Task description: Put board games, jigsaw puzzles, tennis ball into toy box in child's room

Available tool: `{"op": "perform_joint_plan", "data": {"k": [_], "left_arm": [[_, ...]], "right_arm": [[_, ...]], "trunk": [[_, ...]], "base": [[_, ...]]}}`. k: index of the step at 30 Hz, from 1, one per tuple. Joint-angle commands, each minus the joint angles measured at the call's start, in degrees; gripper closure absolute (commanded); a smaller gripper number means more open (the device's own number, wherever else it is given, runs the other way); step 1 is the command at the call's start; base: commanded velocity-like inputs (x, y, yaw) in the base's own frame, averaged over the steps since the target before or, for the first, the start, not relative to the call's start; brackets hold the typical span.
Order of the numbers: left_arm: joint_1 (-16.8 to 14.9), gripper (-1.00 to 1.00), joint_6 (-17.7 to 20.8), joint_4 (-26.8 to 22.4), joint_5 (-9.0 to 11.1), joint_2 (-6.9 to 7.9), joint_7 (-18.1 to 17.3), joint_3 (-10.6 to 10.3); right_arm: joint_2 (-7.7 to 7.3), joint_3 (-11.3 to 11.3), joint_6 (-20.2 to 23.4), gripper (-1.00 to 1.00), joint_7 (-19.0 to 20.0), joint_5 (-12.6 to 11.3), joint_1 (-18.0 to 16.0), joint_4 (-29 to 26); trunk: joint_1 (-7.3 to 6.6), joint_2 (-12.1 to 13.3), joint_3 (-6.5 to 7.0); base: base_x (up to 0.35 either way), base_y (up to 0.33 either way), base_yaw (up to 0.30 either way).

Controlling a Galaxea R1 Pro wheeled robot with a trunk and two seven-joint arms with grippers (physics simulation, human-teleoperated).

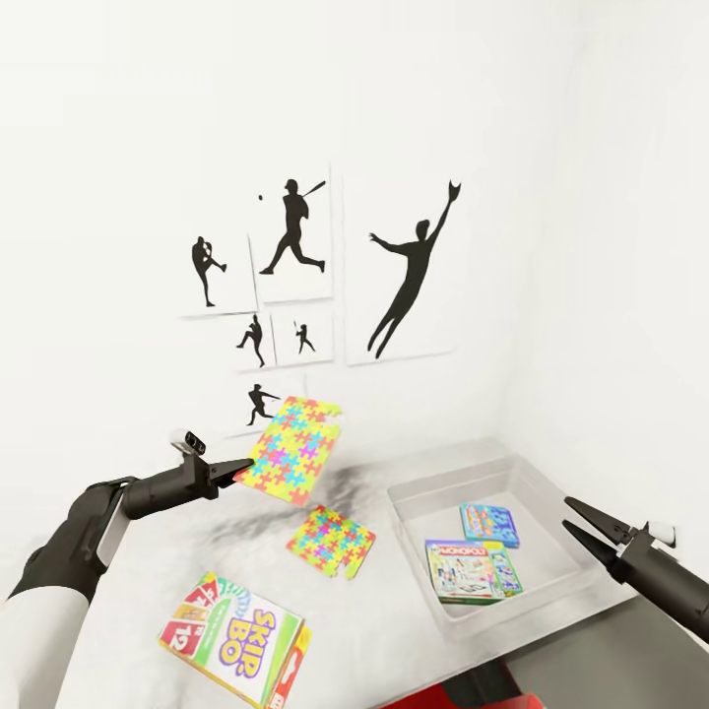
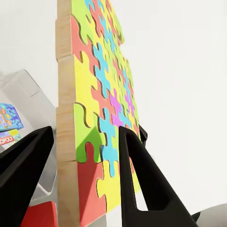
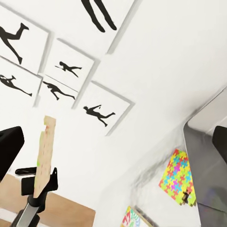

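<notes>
Head view: left end effector is gripping a thin flat multicoloured jigsaw puzzle by its lower edge, holding it tilted above the pale grey bench, long axis rising up and away toward the white wall. Second multicoloured jigsaw puzzle is lying flat on the bench beside the shallow grey toy box, which is holding the green-edged Monopoly box and a smaller blue-teal game box. White Skip-Bo box is lying nearer. Right end effector is hovering with fingers spread, gripping nothing.
</notes>
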Motion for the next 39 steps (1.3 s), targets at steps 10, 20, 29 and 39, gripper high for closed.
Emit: {"op": "perform_joint_plan", "data": {"k": [10,20,29,39], "left_arm": [[0.0,1.0,0.6,0.0,0.0,0.01,-0.2,0.0],[0.0,1.0,0.6,0.0,0.0,0.01,-0.2,0.1],[0.0,1.0,0.6,0.0,0.0,0.01,-0.2,0.1],[0.0,1.0,0.6,0.0,0.0,0.01,-0.2,0.1]], "right_arm": [[0.0,-0.1,0.3,-1.0,0.4,0.3,0.0,0.0],[0.0,-0.1,0.3,-1.0,0.4,0.3,0.0,0.0],[0.01,-0.1,0.3,-1.0,0.4,0.3,0.0,0.0],[0.0,-0.1,0.3,-1.0,0.4,0.3,0.0,0.0]], "trunk": [[0.03,-0.1,-0.06],[0.03,-0.1,-0.06],[0.03,-0.1,0.02],[0.03,-0.1,0.23]], "base": [[0.009,-0.006,0.016],[0.034,-0.066,0.0],[0.038,0.001,-0.03],[0.077,0.005,-0.066]]}}
